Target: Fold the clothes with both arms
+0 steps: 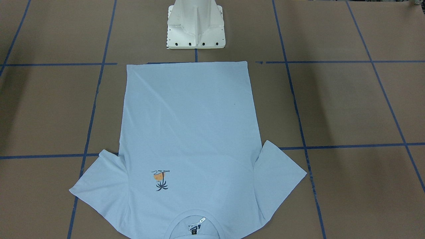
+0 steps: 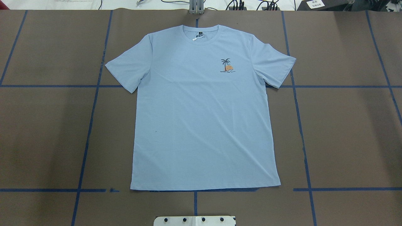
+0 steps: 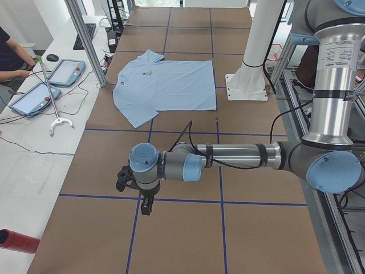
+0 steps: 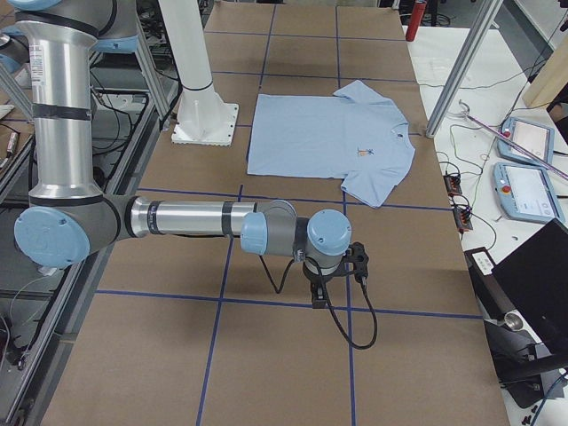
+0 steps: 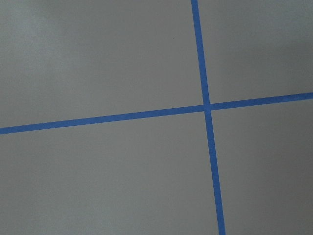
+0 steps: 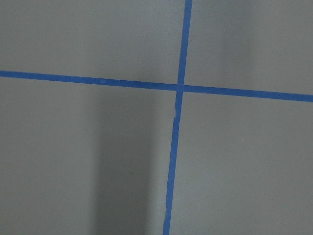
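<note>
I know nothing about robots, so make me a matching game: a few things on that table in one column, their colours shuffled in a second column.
Things
1. T-shirt
2. pedestal base
3. tape lines
4. chest print

Colours
A. white
B. dark with orange
C. light blue
D. deep blue

Pairs: 1-C, 2-A, 3-D, 4-B

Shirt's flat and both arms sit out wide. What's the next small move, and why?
Probably swing both arms inward: left arm toward the left-side sleeve, right arm toward the right-side sleeve. The T-shirt lies spread, unfolded and untouched, while both wrist views show only bare table and blue tape.
</note>
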You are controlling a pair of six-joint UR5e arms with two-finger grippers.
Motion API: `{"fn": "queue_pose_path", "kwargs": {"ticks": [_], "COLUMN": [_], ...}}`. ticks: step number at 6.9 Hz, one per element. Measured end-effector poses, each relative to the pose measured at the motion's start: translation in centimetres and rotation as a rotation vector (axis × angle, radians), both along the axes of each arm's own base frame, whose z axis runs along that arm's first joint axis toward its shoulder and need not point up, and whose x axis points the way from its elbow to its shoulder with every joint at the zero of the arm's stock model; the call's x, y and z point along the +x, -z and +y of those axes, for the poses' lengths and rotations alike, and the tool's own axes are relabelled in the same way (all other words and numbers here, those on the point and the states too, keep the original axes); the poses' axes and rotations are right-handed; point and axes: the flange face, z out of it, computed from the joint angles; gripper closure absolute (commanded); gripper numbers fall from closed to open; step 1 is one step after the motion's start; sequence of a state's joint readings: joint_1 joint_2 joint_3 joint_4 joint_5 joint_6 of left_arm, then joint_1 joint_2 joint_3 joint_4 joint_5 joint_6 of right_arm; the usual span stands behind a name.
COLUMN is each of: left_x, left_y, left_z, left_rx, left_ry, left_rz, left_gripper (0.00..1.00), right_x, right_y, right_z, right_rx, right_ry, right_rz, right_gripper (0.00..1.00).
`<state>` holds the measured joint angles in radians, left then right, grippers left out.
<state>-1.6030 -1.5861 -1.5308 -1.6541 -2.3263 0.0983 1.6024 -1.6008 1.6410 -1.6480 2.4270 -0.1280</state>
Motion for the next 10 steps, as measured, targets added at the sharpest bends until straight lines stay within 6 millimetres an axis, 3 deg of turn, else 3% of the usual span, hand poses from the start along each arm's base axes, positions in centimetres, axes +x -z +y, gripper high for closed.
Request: {"fn": "queue_pose_path", "kwargs": {"ticks": [2,4,6,7,8,10], "left_x": [0.0,0.0,0.4,0.9,1.9,4.2], "left_y": [0.5,3.9,7.6,8.2,8.0,9.1], "left_z": [-0.2,-1.8,-3.8,-4.3,-4.7,-6.7], "left_rx": [0.01,0.074,0.2,0.278,0.325,0.414], "left_ry": [0.001,0.005,-0.004,-0.013,-0.029,-0.051], "left_rz": [-0.003,-0.005,0.007,0.012,0.016,0.026], "left_gripper": [0.01,0.01,0.01,0.01,0.01,0.01], "right_x": [0.3,-0.7,-5.4,-7.7,-10.0,-15.4], "right_y": [0.8,3.8,9.2,11.5,12.3,10.1], "right_z": [-0.2,-1.8,-6.3,-8.8,-11.8,-16.8], "right_rx": [0.007,0.009,0.111,0.185,0.246,0.328], "right_ry": [-0.013,-0.047,0.01,0.038,0.052,0.025], "right_rz": [0.046,0.066,0.05,0.036,0.022,-0.03], "right_gripper": [0.0,0.0,0.0,0.0,0.0,0.0]}}
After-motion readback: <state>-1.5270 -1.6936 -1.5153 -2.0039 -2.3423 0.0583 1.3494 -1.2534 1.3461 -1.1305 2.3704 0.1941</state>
